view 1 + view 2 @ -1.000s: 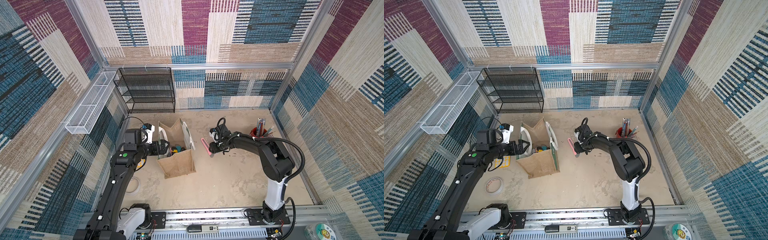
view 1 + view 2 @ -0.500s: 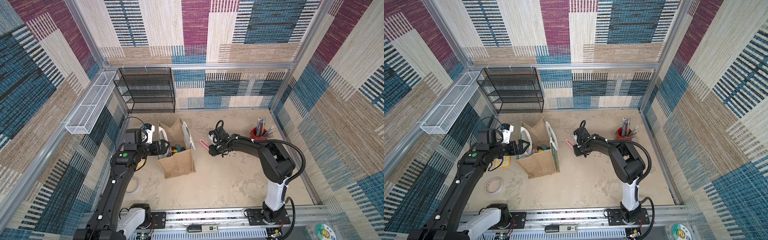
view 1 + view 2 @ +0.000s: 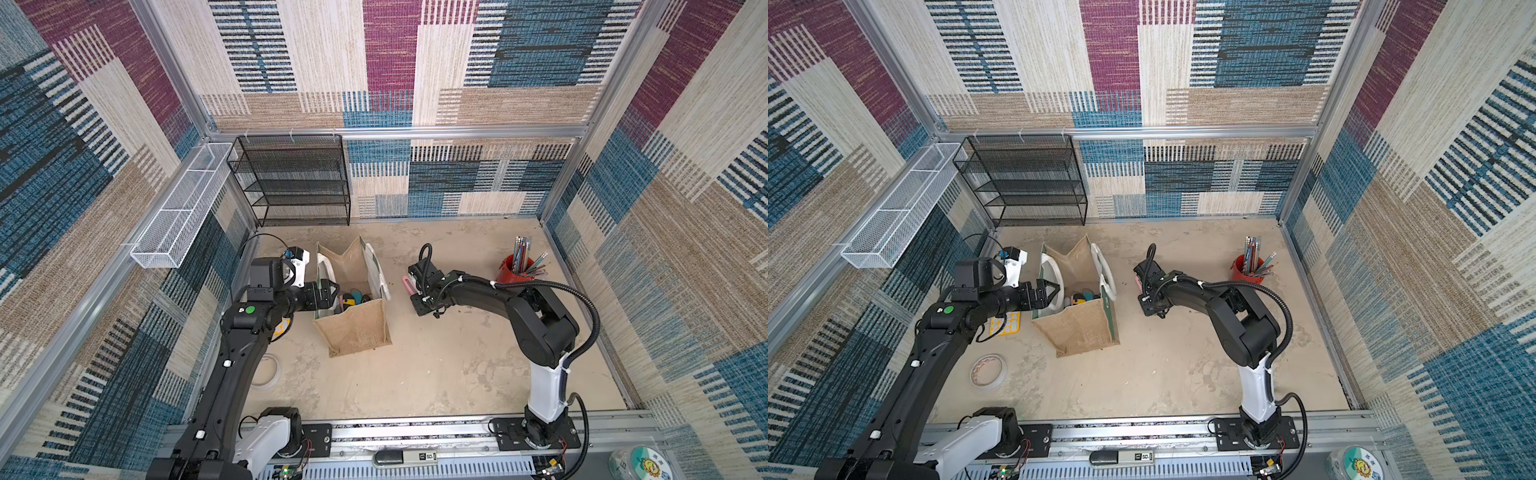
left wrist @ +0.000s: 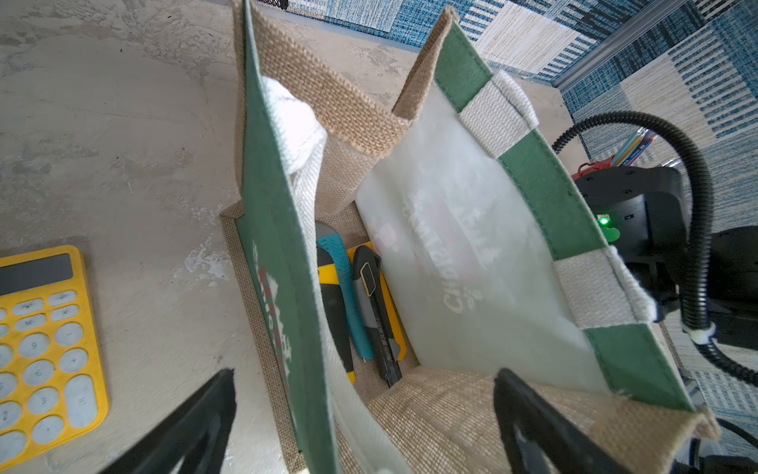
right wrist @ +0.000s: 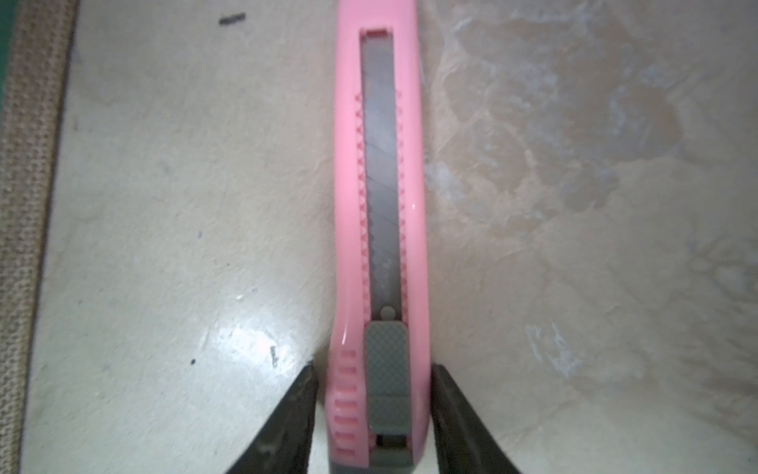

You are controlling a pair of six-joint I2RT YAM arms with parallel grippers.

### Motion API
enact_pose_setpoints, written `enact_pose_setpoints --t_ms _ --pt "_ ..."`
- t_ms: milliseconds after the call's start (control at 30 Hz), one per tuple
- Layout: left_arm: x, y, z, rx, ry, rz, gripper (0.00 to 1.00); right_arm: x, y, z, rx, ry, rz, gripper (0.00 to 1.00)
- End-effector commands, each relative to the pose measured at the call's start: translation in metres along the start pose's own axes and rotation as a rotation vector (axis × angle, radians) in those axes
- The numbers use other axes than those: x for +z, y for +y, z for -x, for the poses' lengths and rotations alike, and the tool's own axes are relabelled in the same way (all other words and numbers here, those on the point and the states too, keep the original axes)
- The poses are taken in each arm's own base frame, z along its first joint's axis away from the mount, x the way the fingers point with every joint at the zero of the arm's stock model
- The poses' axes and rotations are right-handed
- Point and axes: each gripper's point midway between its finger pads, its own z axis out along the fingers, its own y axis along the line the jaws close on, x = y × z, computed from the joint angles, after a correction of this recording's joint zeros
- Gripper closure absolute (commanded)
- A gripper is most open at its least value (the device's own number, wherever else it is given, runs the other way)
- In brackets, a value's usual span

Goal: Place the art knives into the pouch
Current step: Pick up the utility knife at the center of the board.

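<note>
My right claw (image 5: 374, 371), half-closed, straddles the pink knife (image 5: 379, 164), gripping or not I cannot tell; it runs straight ahead, pouch (image 3: 353, 328) to my left.

The pouch (image 4: 463, 254) stands open on the worktop (image 4: 123, 143), its jute ends folded inward and its white handles hanging over the green sides. On its floor lie a yellow-and-black cutter (image 4: 334, 312), a teal cutter (image 4: 348, 287) and a grey-and-black cutter (image 4: 375, 303), side by side. The left hand (image 4: 365, 373) is spread wide across the nearer green side, and a yellow calculator (image 4: 45, 328) lies outside that side.
</note>
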Motion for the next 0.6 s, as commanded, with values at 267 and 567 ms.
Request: enact_pose_setpoints --t_ms 267,567 --pt "-0.002 -0.001 0.002 0.022 -0.006 -0.002 0.01 0.013 -0.011 -0.028 -0.025 0.102 -0.098 0.63" --pt "-0.002 -0.001 0.002 0.021 -0.007 -0.003 0.01 -0.003 -0.001 -0.007 0.014 0.004 -0.032 0.68"
